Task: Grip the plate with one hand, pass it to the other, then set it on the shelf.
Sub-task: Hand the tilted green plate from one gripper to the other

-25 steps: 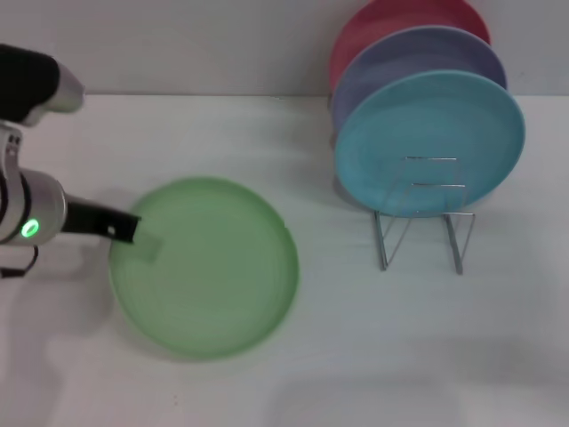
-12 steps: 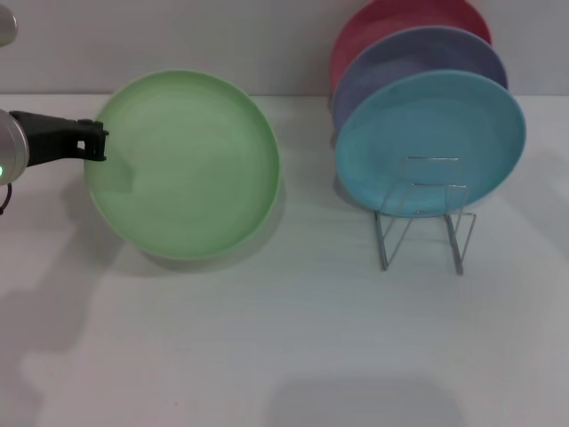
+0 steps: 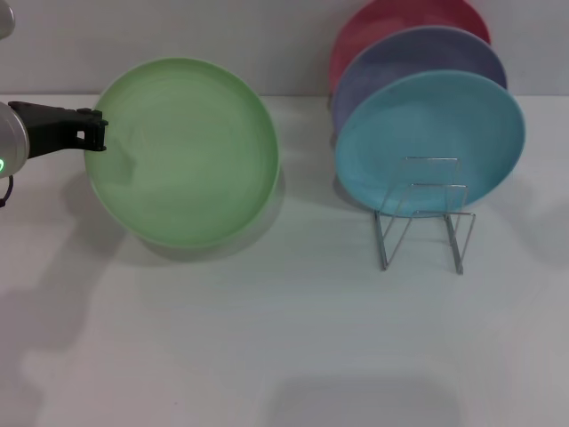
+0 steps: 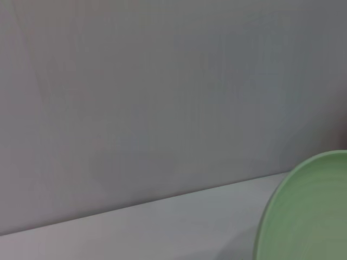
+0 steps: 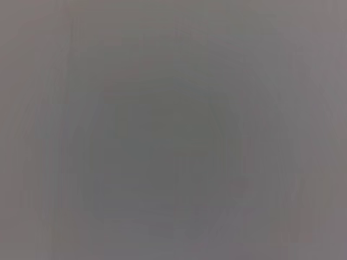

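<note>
Plate (image 3: pixel 187 151) edge clamped in left pincer (image 3: pixel 96 135)

Bare lab bench: plain white table (image 3: pixel 293 338), blank grey wall (image 3: pixel 178 44).

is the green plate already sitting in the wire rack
No, the green plate is held at its edge by the left gripper, well apart from the wire rack.

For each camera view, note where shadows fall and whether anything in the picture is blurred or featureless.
Head view: the green plate, held at its rim by the left gripper, casts a soft shadow on the table beneath it; the rack is sharp. Left wrist view: the plate's edge looks soft against a plain wall. Right wrist view: featureless grey, nothing discernible.
</note>
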`<action>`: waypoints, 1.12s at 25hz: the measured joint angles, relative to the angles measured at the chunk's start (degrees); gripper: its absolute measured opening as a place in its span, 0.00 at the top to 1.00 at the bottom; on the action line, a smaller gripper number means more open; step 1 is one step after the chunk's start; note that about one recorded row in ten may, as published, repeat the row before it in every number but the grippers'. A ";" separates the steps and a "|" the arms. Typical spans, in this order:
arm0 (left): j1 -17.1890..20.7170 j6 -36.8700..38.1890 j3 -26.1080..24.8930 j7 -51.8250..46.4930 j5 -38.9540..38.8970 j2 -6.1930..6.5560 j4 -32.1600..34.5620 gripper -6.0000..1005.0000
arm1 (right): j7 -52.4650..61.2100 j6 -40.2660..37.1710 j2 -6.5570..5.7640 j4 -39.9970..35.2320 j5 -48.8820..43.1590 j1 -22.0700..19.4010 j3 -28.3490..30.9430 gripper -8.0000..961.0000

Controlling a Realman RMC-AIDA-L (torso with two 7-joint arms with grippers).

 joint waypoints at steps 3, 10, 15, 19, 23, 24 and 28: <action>-0.04 0.11 -0.01 0.00 -0.33 0.03 0.16 0.95 | -13.81 12.36 7.48 -0.83 7.77 1.70 13.42 0.14; -0.17 0.79 0.04 -0.01 -1.31 0.09 0.22 0.94 | -20.19 39.98 9.90 -6.99 10.91 13.09 31.57 0.14; -0.15 2.03 1.27 0.09 -2.16 0.08 0.25 0.94 | -20.35 46.93 8.06 -14.82 10.44 19.22 32.69 0.14; 0.18 3.53 2.18 0.99 -4.51 0.03 -0.07 0.94 | -20.72 48.48 8.10 -20.17 6.06 23.33 32.66 0.14; 1.07 4.94 2.68 1.99 -6.28 -0.06 -1.41 0.94 | -21.41 48.17 8.61 -23.66 4.82 25.97 31.57 0.14; 1.31 5.24 2.70 2.04 -6.43 -0.06 -1.74 0.94 | -21.56 48.17 8.67 -24.25 4.74 26.43 31.23 0.14; 2.30 6.34 2.73 2.09 -6.71 -0.08 -2.92 0.93 | -21.78 47.83 8.83 -26.65 3.65 28.29 30.05 0.14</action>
